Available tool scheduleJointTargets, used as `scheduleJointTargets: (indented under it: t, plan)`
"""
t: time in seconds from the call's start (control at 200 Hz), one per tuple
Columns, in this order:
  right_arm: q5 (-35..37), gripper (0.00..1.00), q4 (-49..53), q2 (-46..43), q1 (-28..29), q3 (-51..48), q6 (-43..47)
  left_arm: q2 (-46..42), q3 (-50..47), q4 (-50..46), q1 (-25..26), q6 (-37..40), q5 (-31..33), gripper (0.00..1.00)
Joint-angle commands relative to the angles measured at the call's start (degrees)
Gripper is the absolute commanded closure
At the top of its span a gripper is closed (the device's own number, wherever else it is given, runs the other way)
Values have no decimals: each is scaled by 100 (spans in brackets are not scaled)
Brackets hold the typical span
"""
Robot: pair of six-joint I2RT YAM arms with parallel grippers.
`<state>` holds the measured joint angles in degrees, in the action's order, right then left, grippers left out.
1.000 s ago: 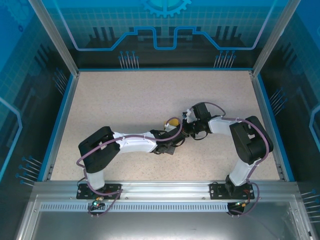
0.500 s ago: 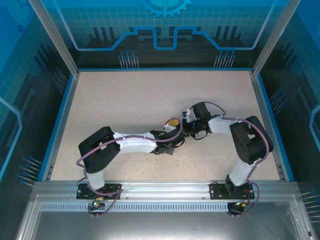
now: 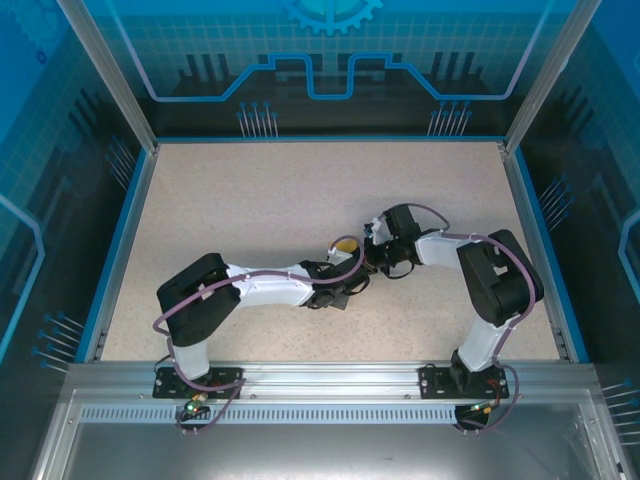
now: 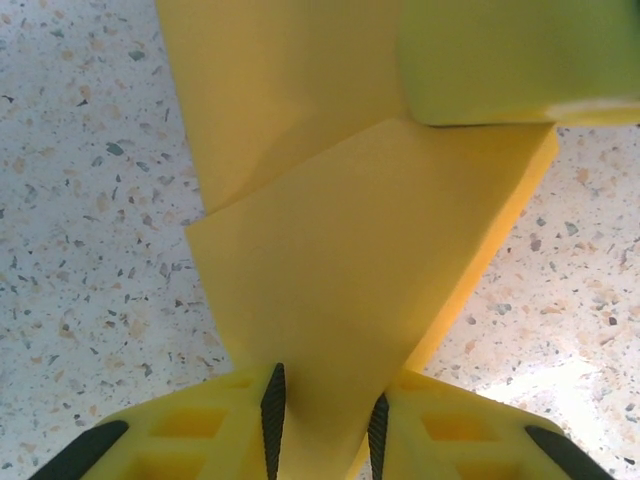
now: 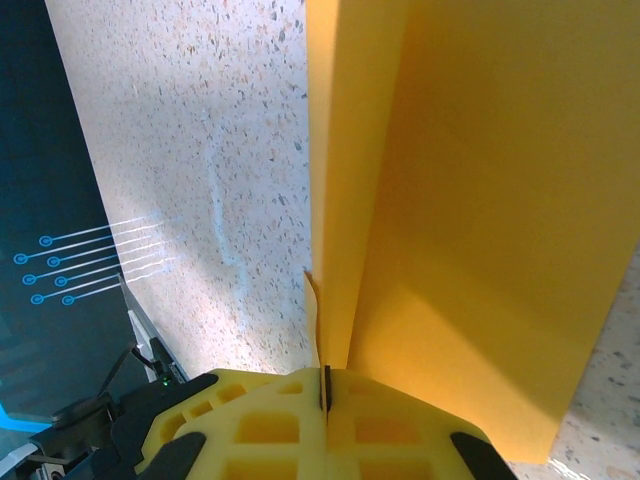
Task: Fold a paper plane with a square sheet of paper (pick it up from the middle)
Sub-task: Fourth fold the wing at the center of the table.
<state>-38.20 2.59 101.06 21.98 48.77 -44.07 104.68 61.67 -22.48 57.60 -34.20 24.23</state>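
1. Nearest is the front rail point(image 3: 320, 378), with both arm bases bolted to it. Both arms reach away from it and meet past its middle, over the table point(image 3: 230, 200).
2. Just beyond the rail's middle is the left gripper point(image 4: 325, 425). Its jaws are part-way closed, and the square sheet of paper point(image 4: 340, 260) runs between the pads point(image 4: 272, 405) and fills the gap. We can't tell whether it's a real pinch or only a guide.
3. Slightly farther from the rail is the right gripper point(image 5: 326, 385). Its jaws are clamped tight on the sheet, and a thin paper edge comes out of the seam between them.
4. The sheet sits between the two grippers, on their far side from the rail, near the table's middle. It's partly folded, with a diagonal crease and overlapping layers. We judge it's held off the surface, mid-fold.
5. On handling, we judge it very light, thin and limp, stiff only along the creases. It's smooth enough to slip in the pads, and it will crumple or tear if the arms pull against each other.
6. Best hold is on the layered part close to a crease. Avoid loose single-layer corners and use light, even tension.
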Motion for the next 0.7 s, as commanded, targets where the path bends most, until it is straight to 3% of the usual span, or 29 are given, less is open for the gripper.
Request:
scheduleJointTargets:
  t: [0.0,0.435,0.695]
  plan:
    - [-113,96,154,100,12,110,35,-171,-54,-102,49,-59,83,70]
    - [23,91,318,-54,0,130,55,-181,-167,-59,57,-143,100,90]
    - [143,77,605,-324,-66,133,144,-113,-142,-29,54,-193,29,93]
